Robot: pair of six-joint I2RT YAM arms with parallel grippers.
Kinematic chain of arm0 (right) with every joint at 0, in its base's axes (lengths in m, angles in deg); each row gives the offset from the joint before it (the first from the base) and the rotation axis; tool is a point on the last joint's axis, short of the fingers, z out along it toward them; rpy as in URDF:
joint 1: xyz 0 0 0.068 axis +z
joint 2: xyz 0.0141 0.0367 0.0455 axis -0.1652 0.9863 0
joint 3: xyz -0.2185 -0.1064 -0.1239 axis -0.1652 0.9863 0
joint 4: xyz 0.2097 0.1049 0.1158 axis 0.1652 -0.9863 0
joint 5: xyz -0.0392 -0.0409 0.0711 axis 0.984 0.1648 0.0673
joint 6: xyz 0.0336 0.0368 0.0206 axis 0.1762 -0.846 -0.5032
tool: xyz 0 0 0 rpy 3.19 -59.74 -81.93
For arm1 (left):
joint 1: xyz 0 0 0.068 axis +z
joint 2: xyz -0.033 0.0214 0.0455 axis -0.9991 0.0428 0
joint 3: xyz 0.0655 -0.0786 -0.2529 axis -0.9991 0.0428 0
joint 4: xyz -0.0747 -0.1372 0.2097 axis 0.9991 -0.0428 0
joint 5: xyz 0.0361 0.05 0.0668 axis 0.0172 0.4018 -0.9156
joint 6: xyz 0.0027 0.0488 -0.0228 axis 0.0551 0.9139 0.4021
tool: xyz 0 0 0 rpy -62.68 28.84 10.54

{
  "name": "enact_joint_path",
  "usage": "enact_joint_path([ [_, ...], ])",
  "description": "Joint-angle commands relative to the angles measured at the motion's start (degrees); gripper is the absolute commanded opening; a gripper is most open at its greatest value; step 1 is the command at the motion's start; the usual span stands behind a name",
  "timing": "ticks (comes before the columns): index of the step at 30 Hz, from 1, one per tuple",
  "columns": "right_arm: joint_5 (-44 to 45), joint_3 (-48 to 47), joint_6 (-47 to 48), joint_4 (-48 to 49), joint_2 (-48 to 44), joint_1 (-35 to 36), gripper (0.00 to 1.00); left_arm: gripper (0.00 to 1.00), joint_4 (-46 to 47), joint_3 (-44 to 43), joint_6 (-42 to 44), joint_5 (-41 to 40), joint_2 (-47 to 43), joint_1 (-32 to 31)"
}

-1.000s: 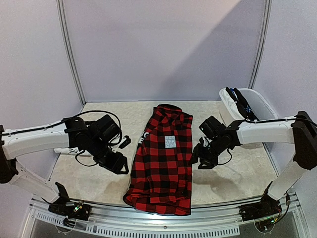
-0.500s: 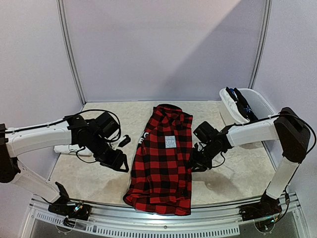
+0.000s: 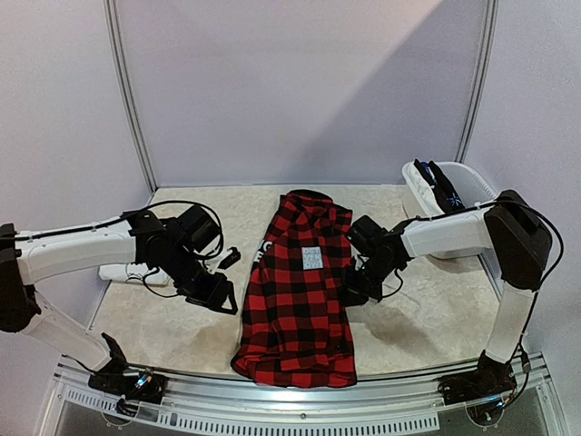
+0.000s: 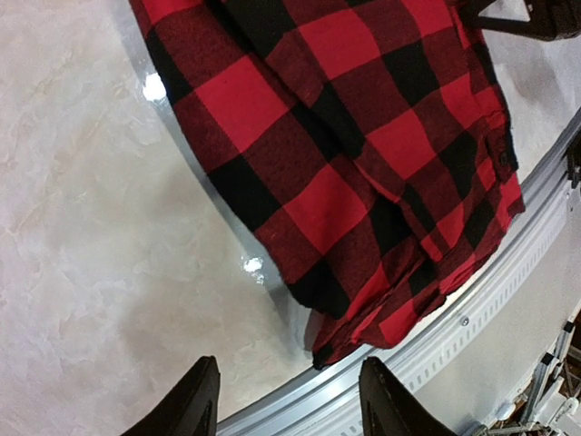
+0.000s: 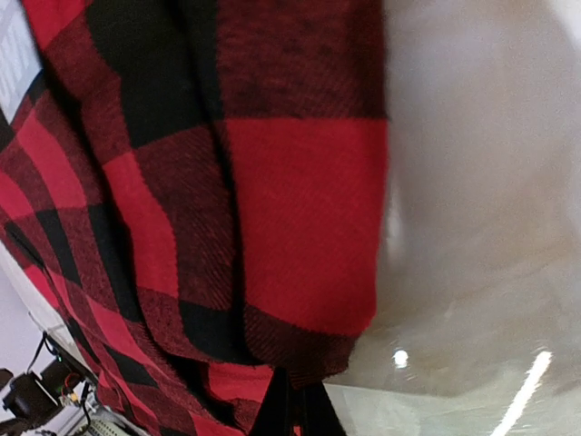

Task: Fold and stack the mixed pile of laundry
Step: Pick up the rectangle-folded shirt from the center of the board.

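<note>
- The step in hand looked like straightening the already narrowed plaid shirt (image 3: 300,291). The right gripper (image 3: 352,292) sat at the shirt's right edge, mid-frame in the top view.
- In the right wrist view its jaws were pressed together at the bottom centre, pinching the side edge of the shirt.
- The left gripper (image 3: 222,300) hung just left of the shirt, not touching it. Its jaws stood apart with nothing between them.
- The next move likely called for the right gripper to pull the shirt's lower part to the right and let go, with the left one staying clear.
- The shirt lay flat and lengthwise down the middle of the table (image 3: 427,318), red and black checks up and a white label (image 3: 311,258) showing. Its bottom hem was bunched at the lower edge of the frame.
- A tub (image 3: 454,195) with dark cloth in it stood at the upper right.
</note>
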Motion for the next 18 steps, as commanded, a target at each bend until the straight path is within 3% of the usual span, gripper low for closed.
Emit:
enact_joint_path([
  [1, 4.72, -3.11, 1.57, -5.63, 2.04, -4.02, 0.00, 0.52, 1.07, -2.57, 1.05, 0.47, 2.92, 1.31],
  [8, 3.55, -2.25, 3.63, -8.49, -1.25, -3.07, 0.04, 0.52, -1.24, -3.62, 2.84, 2.47, 3.72, 1.24],
  [13, 2.00, 3.06, 2.47, -8.43, -6.90, -1.30, 0.30, 0.52, -1.23, -1.44, 2.87, 5.81, 3.44, 0.95],
  [18, -0.45, 10.15, 0.60, -7.44, -15.16, -0.55, 0.48, 0.52, -0.80, -0.19, 0.54, 7.32, 3.34, -0.83],
])
